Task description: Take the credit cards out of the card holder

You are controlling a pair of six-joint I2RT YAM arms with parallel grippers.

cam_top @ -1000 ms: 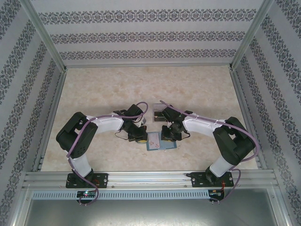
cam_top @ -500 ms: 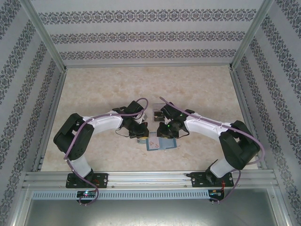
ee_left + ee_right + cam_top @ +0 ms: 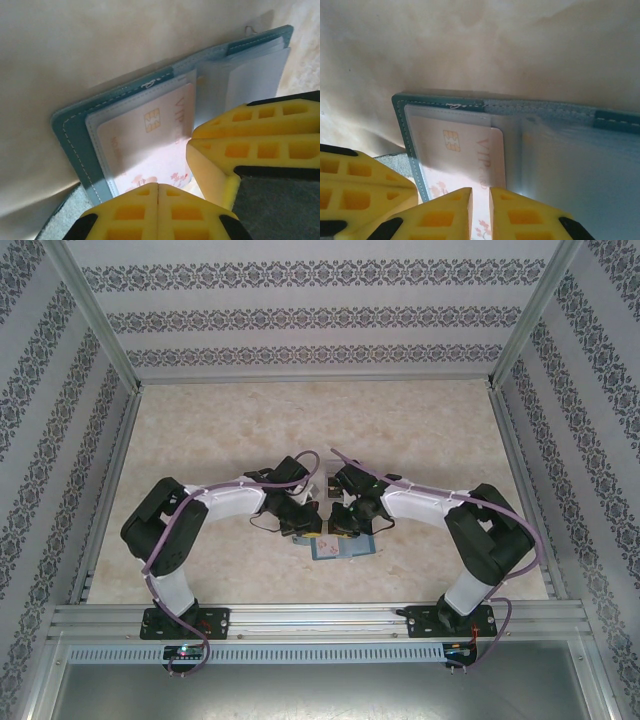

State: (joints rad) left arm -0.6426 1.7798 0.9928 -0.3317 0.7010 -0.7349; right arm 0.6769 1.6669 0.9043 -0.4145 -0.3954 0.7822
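Right pincer (image 3: 480,192) is narrowed to a slit at the credit card (image 3: 462,150) edge; whether it pinches I cannot tell. Left pincer (image 3: 158,186), shut, beside it, seems to pin the open card holder (image 3: 70,142). Extraction is just starting: next the right pincer opens again, with the card still in the holder.

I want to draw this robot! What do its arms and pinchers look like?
The left arm and right arm have chunky black joints, white middle links and looping purple cables. The left gripper and right gripper have bright yellow fingers with little square pockets, backed in black.
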